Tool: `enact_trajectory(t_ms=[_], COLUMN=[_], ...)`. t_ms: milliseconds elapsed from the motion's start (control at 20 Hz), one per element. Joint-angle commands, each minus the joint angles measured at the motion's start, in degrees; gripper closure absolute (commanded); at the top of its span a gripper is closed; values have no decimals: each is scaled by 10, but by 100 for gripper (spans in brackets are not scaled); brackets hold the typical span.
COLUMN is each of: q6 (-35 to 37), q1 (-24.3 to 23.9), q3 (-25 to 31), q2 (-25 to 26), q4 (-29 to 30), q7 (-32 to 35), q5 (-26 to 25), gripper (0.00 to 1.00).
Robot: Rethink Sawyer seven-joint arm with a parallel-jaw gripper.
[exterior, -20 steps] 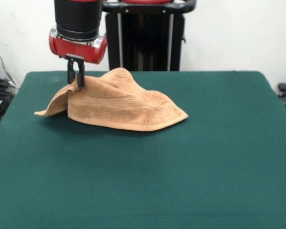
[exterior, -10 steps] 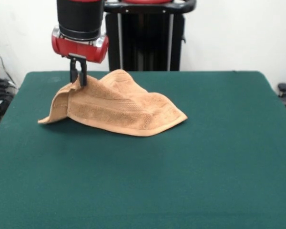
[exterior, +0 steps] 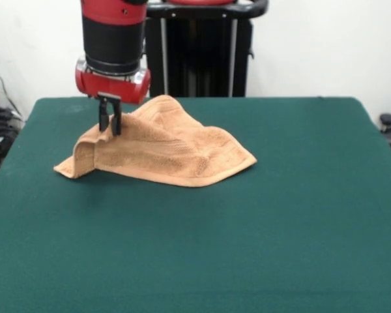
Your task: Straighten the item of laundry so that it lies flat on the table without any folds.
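Tool (exterior: 109, 128) has come down a bit toward the table, still clenched on the towel (exterior: 158, 145) fold it's dragging, so the towel sits bunched at the desk's (exterior: 260, 241) far left, nowhere near flat yet.

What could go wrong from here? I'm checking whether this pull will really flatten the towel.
The gripper pinches only a small ridge of the towel, so the cloth may slip free. The towel's left corner curls under itself and could stay folded. The middle is humped on the table; a single-point pull may just drag it.
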Motion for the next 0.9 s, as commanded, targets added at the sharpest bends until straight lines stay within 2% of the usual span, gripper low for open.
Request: enact_trajectory(t_ms=[50, 350, 900], q6=[-50, -73, -72], q1=[8, -4, -1], q3=[47, 57, 52], q2=[75, 99, 84], q4=[35, 32, 43], q7=[64, 57, 59], q5=[-4, 0, 2], gripper=[100, 100, 100])
